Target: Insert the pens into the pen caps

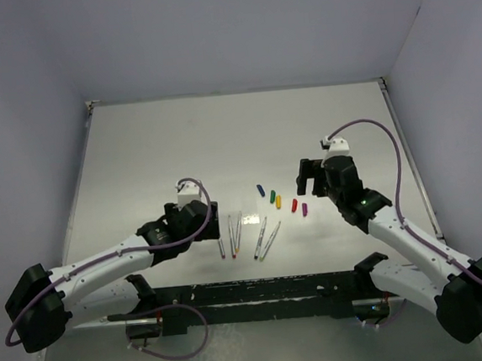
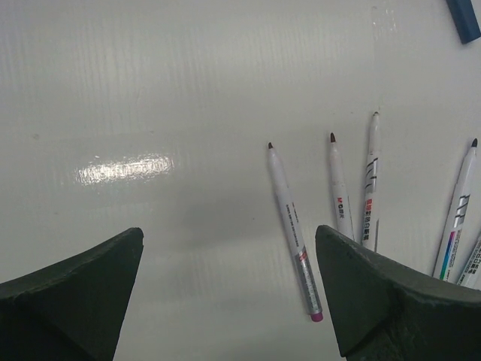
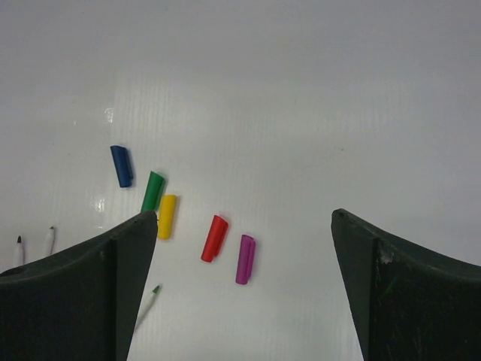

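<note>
Pens [image 1: 260, 238] lie uncapped on the white desk [image 1: 179, 144], five of them in a loose fan between the two arms, none of them touching a cap. Just beyond them and a little to the right sit the caps [image 1: 278, 201], in a slanting row: blue cap [image 3: 121, 165] farthest from the arm bases, then green cap [image 3: 152, 191] and yellow cap [image 3: 167, 216] close together, then red cap [image 3: 215, 238] and purple cap [image 3: 245, 259] (each lying on its side, apart from the next). The left fingers [image 2: 75, 293] are spread wide with nothing in them, hanging over the desk at the left edge of the fan; in the left wrist view the magenta-ended pen [image 2: 293, 226] lies below the gap, nearer the right-hand finger. The right fingers [image 3: 406, 286] are likewise spread wide and hold nothing, hovering just right of the row of caps, with the red and purple ones showing below the gap.
</note>
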Controlling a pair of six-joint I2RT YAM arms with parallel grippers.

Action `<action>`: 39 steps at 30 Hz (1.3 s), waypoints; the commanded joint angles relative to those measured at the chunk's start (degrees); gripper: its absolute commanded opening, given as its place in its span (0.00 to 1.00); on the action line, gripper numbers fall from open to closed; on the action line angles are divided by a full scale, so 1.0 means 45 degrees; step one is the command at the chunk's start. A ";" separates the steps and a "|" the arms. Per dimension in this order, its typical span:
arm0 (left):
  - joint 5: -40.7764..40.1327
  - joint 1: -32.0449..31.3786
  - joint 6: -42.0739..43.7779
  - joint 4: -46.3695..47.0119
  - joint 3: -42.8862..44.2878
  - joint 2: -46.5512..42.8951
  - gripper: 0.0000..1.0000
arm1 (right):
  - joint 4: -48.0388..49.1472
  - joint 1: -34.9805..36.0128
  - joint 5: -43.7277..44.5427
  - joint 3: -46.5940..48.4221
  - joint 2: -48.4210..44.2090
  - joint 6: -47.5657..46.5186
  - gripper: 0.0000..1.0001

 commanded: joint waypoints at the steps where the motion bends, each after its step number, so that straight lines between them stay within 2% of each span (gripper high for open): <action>1: 0.0754 0.0068 -0.0724 0.0276 0.0275 0.0020 1.00 | -0.0335 0.0073 0.1013 0.0442 0.0200 0.0162 1.00; 7: 0.1236 0.0050 -0.1355 0.0410 0.0135 0.0111 0.96 | -0.0160 0.0073 0.1089 0.0340 0.0706 0.0507 0.99; 9: 0.1551 0.0043 -0.1332 0.0735 0.0065 0.0326 0.90 | -0.0154 0.0073 0.1080 0.0375 0.0936 0.0664 0.98; 11: 0.1734 0.0041 -0.1338 0.0917 0.0070 0.0647 0.77 | -0.0150 0.0073 0.1027 0.0416 0.1089 0.0769 0.96; 16: 0.1833 0.0038 -0.1310 0.0533 0.0525 0.1429 0.64 | -0.0427 0.0073 0.1172 0.0291 0.0836 0.1028 0.94; 18: 0.2054 0.0038 -0.1018 0.0386 0.0822 0.1729 0.65 | -0.0579 0.0073 0.1266 0.0278 0.0697 0.1035 0.94; 20: 0.2371 0.0038 -0.0724 0.0168 0.1221 0.2135 0.76 | -0.0687 0.0073 0.1361 0.0268 0.0579 0.1028 0.94; 21: 0.2456 0.0031 -0.0677 -0.0025 0.1432 0.2378 0.77 | -0.0720 0.0071 0.1383 0.0235 0.0521 0.1027 0.94; 24: 0.2661 0.0026 -0.0699 -0.0430 0.1835 0.3019 0.64 | -0.0686 0.0073 0.1457 0.0102 0.0360 0.1056 0.95; 29: 0.2917 0.0003 -0.1172 -0.0716 0.2085 0.3627 0.63 | -0.0638 0.0072 0.1225 -0.0109 0.0158 0.1152 0.96; 39: 0.2709 -0.0003 -0.1677 -0.1750 0.2382 0.3481 0.65 | -0.0200 0.0073 0.1140 -0.0174 -0.0004 0.0939 0.96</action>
